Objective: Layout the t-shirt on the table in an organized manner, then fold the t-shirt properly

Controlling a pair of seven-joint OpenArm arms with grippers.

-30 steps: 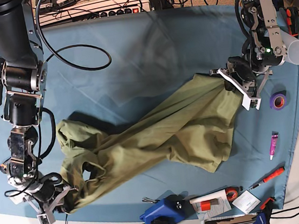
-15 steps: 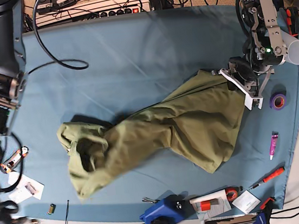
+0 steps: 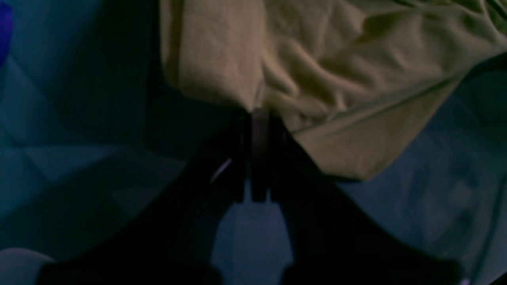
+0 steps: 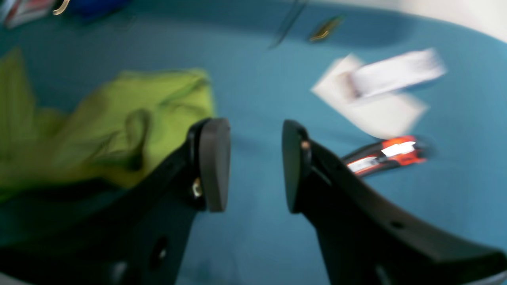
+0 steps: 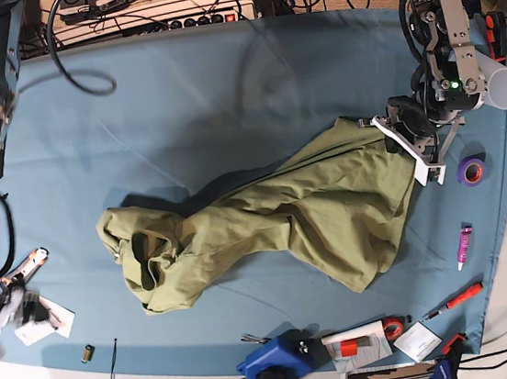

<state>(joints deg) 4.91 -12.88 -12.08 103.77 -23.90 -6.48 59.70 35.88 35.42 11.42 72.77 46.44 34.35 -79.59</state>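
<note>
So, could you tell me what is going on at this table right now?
A two-armed robot is working on an olive-green t-shirt that lies bunched in a diagonal heap on the blue table, not yet spread out. The left gripper has its jaws shut on one edge of the shirt. The right gripper holds nothing: its jaws stand open above bare cloth beside the shirt's other end, near some white cards and a red-handled tool.
</note>
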